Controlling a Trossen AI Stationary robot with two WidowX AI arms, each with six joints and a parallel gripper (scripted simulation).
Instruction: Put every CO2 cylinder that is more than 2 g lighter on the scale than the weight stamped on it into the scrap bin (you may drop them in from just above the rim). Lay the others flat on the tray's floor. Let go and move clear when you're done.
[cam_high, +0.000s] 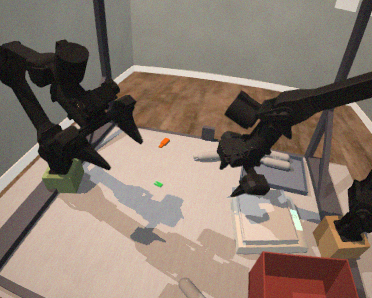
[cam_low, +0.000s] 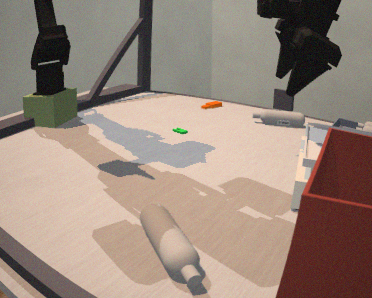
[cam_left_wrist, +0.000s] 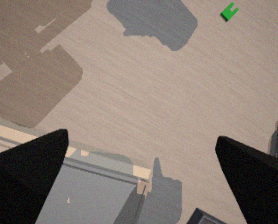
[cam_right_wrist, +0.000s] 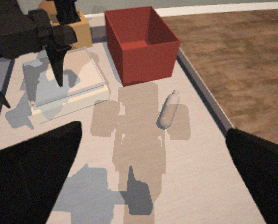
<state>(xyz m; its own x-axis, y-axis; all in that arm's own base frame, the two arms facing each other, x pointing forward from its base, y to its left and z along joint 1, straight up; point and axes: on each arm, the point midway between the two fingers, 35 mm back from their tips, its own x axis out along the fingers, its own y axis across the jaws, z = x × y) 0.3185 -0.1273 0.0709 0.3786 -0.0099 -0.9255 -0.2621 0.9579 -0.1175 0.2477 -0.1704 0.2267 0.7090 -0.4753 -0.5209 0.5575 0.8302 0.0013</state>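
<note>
A pale cylinder (cam_high: 190, 287) (cam_low: 170, 245) (cam_right_wrist: 169, 111) lies on the table near the red scrap bin (cam_high: 262, 280) (cam_low: 332, 240) (cam_right_wrist: 149, 62). A labelled cylinder (cam_high: 205, 156) (cam_low: 282, 118) lies left of the blue-grey tray (cam_high: 299, 185). Two cylinders (cam_high: 276, 163) lie side by side in the tray, partly hidden. The scale (cam_high: 267, 227) (cam_low: 298, 187) (cam_left_wrist: 100, 192) (cam_right_wrist: 70, 95) bears no cylinder; its display (cam_high: 296, 220) is unreadable. My left gripper (cam_high: 226, 181) (cam_low: 285, 86) (cam_left_wrist: 144, 140) is open and empty above the scale's far edge. My right gripper (cam_high: 125, 155) (cam_right_wrist: 155, 131) is open and empty, high above the table.
A green piece (cam_high: 158, 184) (cam_low: 180, 131) (cam_left_wrist: 229, 11) and an orange piece (cam_high: 164, 143) (cam_low: 212, 105) lie mid-table. A dark box (cam_high: 208, 133) (cam_low: 283, 99) stands at the back. The arms' bases are a green block (cam_high: 65, 177) (cam_low: 50, 110) and an orange block (cam_high: 327, 241) (cam_right_wrist: 82, 32).
</note>
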